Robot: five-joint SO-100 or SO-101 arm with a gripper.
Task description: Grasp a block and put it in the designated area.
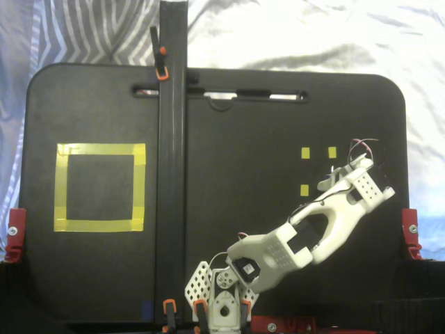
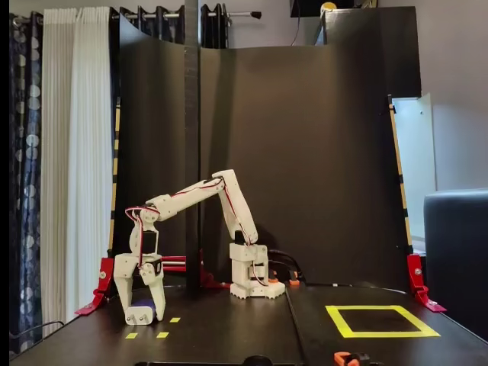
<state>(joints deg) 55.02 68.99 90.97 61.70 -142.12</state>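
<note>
While the white arm reaches low over the black table [image 2: 229, 328], its gripper [image 2: 140, 311] stands with fingers down on either side of the block [image 2: 143, 311], clenched on it at table level. Relative to the small yellow tape squares [image 2: 156, 332], the block sits just behind them. Well apart from those squares lies the designated area [image 2: 381, 321], bare inside its yellow outline [image 1: 99, 186].

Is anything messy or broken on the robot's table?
Nothing stands out. The gripper is down around the blue block by the small yellow tape squares, and the big yellow tape square lies flat and empty.
</note>
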